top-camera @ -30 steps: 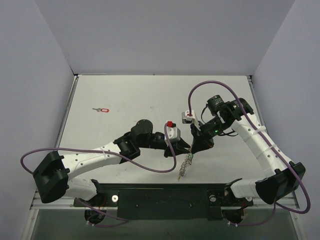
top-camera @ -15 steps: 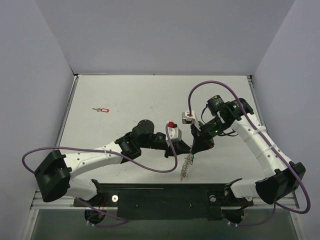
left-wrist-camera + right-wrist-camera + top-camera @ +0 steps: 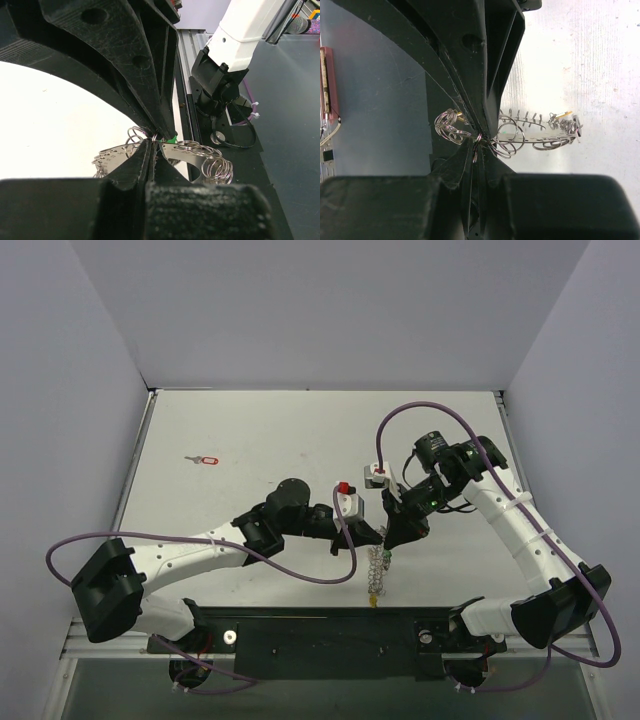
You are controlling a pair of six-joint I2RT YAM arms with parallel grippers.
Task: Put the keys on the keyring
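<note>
**Threading step, overhead and wrist views.** The left gripper point(image 3: 154, 142) is closed, seemingly pinching a wire loop beside the tiny silver key with a green plastic head point(image 3: 171, 138). The right gripper point(image 3: 476, 142) is clamped on a wire loop of the large flat silvery toothed keyring point(image 3: 376, 575), which hangs at 6 o'clock below the meeting fingertips. The red-headed silver key point(image 3: 205, 459) lies on the white table point(image 3: 260, 430) at 10 o'clock, well apart. Best practice: hold the loop steady and feed the key slowly, without twisting.

- White table point(image 3: 250, 430) fills the middle, evenly lit.
- Pale lilac walls point(image 3: 320, 310) close in at 9, 12 and 3 o'clock.
- Black rail point(image 3: 330, 638) runs along 6 o'clock.
</note>
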